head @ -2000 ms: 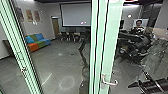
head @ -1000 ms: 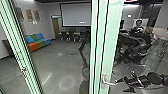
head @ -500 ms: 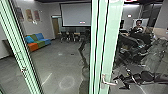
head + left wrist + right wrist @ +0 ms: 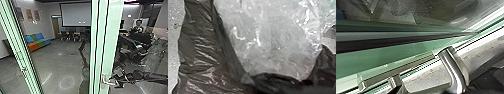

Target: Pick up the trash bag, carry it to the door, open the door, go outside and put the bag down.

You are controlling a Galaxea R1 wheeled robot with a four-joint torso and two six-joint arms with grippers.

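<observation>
My right gripper [image 4: 117, 81] is at the metal lever handle [image 4: 107, 82] of the green-edged glass door [image 4: 110, 50], its fingers apart around the free end of the lever. In the right wrist view the curved handle [image 4: 452, 67] rises close by, and the right gripper [image 4: 437, 88] has dark parts at either side of it. Whether it touches the handle I cannot tell. The trash bag [image 4: 200, 47], dark and glossy, fills much of the left wrist view, with crumpled clear plastic [image 4: 268, 42] in its mouth. How the left gripper holds it is hidden.
Another green-edged glass frame [image 4: 21, 50] stands at the left. Beyond the glass are a colourful sofa [image 4: 37, 42], chairs by a table and a projection screen [image 4: 75, 14]. A person [image 4: 138, 27] shows at the upper right, above dark reflections of machinery.
My right arm has come in from the right and reached leftward, bringing its gripper to the door handle. The door and the head view stay as they were.
</observation>
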